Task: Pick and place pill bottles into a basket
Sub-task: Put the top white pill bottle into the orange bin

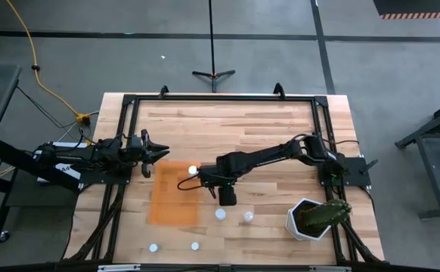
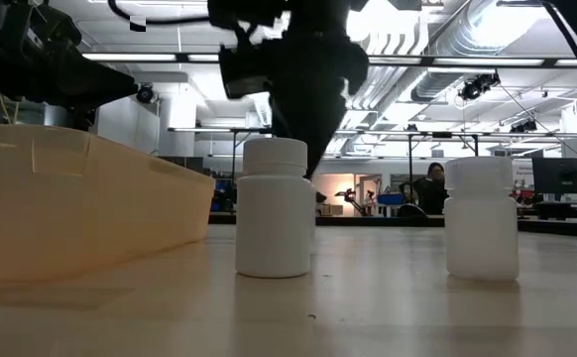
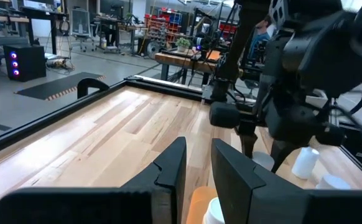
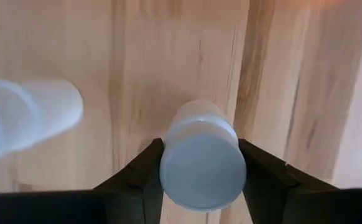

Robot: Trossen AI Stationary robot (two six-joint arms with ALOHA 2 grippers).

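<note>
The orange tray (image 1: 173, 204) lies left of centre, and one white pill bottle (image 1: 193, 171) stands in its far right corner. My right gripper (image 1: 226, 198) points down just right of the tray, shut on another pill bottle (image 4: 199, 162) that is hidden under it in the high view. Two bottles stand on the table close by (image 1: 220, 214) (image 1: 248, 217), and two more near the front edge (image 1: 153, 247) (image 1: 195, 245). My left gripper (image 1: 159, 151) hovers by the tray's far left corner, its fingers (image 3: 168, 174) a narrow gap apart and empty. My right gripper has the bottle's white cap (image 4: 168, 171) between its two fingers, one on each side. The fingers come from above, pointing down. In the low view the nearer bottle (image 2: 274, 208) stands in front, so I cannot tell whether the held bottle's base is on the table.
A white hexagonal pot with a green plant (image 1: 307, 219) stands at the table's near right. The tray's wall (image 2: 70, 198) rises left of the two nearer bottles, the right one (image 2: 482, 218) standing apart. A black frame rail (image 1: 220, 97) runs along the far edge.
</note>
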